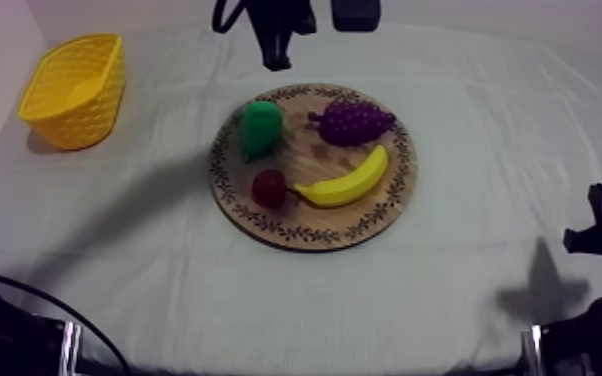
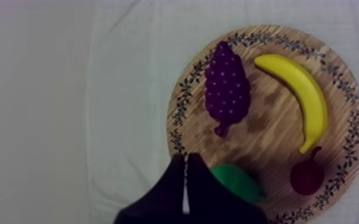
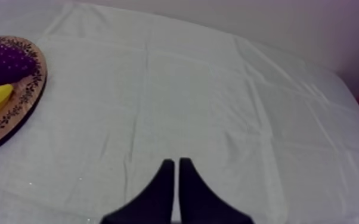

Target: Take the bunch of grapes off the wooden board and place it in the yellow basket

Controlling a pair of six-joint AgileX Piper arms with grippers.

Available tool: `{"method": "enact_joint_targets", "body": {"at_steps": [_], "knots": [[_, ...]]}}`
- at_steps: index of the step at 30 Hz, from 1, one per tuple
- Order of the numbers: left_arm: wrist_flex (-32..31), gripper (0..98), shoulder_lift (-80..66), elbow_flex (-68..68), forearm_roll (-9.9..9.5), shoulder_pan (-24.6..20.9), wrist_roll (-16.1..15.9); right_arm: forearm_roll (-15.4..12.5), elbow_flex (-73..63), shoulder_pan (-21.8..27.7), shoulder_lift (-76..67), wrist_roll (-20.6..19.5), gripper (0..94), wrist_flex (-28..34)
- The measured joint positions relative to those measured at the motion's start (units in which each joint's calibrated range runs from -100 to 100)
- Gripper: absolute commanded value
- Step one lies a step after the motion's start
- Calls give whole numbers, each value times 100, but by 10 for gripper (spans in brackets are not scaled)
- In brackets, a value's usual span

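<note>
Top view: one each, basket (image 1: 83, 105), board (image 1: 317, 152), grapes (image 1: 355, 122), banana (image 1: 350, 182), pear (image 1: 261, 127), small red fruit (image 1: 268, 187)

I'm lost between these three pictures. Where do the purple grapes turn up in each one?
Top view: the bunch of grapes lies on the wooden board, far side, right of the pear.
Left wrist view: on the board, between its patterned rim and the banana.
Right wrist view: at the board's edge, beside the banana's tip.
Shared landmark: the banana, next to the grapes throughout.
</note>
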Motion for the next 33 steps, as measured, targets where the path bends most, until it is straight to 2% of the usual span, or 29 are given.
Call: {"method": "enact_joint_targets", "body": {"at_steps": [3, 6, 8, 11, 18, 33], "knots": [[-34, 301, -62, 130, 0, 4, -32, 0, 0, 0, 0, 0, 5, 0], [-38, 540, -101, 281, 29, 3, -178, 0, 0, 0, 0, 0, 5, 0], [-37, 656, -115, 367, 35, -6, -253, 0, 0, 0, 0, 0, 5, 0], [-87, 766, -115, 516, 13, -28, -289, 0, 0, 0, 0, 0, 5, 0], [-148, 856, -127, 659, -15, -32, -276, 0, 0, 0, 0, 0, 5, 0], [-337, 873, 286, 559, -2, 32, -183, 0, 0, 0, 0, 0, 5, 0]]}}
